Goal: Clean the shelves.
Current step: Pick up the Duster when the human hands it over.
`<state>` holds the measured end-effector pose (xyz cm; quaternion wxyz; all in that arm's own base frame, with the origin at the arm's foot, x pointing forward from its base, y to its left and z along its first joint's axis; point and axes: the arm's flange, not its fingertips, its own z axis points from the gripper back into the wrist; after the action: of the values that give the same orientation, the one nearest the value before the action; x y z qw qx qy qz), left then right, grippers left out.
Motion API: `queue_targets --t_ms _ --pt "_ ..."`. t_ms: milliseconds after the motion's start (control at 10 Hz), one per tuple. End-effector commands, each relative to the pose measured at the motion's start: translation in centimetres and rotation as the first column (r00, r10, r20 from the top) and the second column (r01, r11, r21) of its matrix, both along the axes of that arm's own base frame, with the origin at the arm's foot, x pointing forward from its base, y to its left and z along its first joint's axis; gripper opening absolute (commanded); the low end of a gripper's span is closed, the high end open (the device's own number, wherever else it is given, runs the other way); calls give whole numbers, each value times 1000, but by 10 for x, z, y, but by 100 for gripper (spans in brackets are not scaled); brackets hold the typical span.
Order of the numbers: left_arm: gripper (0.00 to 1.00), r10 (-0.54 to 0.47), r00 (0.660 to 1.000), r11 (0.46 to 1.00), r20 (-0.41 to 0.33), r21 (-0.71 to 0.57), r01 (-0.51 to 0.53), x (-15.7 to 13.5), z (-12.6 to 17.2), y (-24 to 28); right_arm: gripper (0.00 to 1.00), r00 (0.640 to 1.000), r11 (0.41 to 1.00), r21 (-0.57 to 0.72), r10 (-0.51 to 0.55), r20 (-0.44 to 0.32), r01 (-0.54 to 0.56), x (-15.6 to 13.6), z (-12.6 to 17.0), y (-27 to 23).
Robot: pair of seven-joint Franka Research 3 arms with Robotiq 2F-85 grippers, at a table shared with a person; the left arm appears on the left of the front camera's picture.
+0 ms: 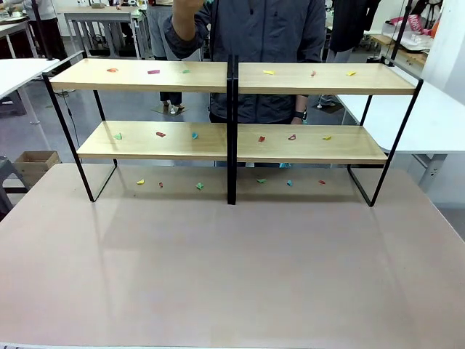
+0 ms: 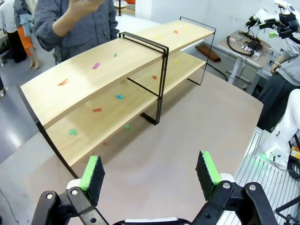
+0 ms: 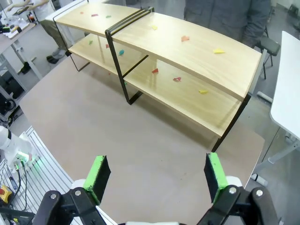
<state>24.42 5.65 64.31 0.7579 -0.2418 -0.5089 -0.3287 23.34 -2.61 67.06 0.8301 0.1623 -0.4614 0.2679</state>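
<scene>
Standing across the far part of the brown table [image 1: 232, 276], the shelves [image 1: 211, 76] faced the robot with two light wooden tiers on a thin black frame, and a black centre post [image 1: 231, 131] split them into a left and a right section. Small coloured paper scraps lay scattered along every level: a magenta scrap [image 1: 153, 72] and a yellow scrap [image 1: 269, 72] were among those on the top boards, a teal scrap [image 1: 195, 135] and a red scrap [image 1: 261, 138] among those on the lower boards, and more sat on the tabletop beneath the rack, such as a green scrap [image 1: 200, 186]. A person [image 1: 269, 43] in a grey jacket stood just behind the shelves with one hand [image 1: 190, 14] raised. The left gripper [image 2: 150, 171] hung above the bare tabletop, well apart from the rack, its green pads spread wide with nothing between them. The right gripper [image 3: 157, 176] hovered likewise over the table on the other side, fingers parted and empty.
</scene>
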Motion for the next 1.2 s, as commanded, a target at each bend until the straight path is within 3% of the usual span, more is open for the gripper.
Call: queue_targets --t_ms 0,500,1100 --pt "100 -19 1000 1000 15 -12 19 0 1 -2 100 998 998 14 55 38 -56 7 6 -7" --pt "100 -19 1000 1000 15 -12 19 0 1 -2 100 998 999 44 25 61 -28 5 6 -13" --pt "100 -19 1000 1000 15 -12 19 0 1 -2 100 1000 1000 17 5 28 -5 1 8 -8"
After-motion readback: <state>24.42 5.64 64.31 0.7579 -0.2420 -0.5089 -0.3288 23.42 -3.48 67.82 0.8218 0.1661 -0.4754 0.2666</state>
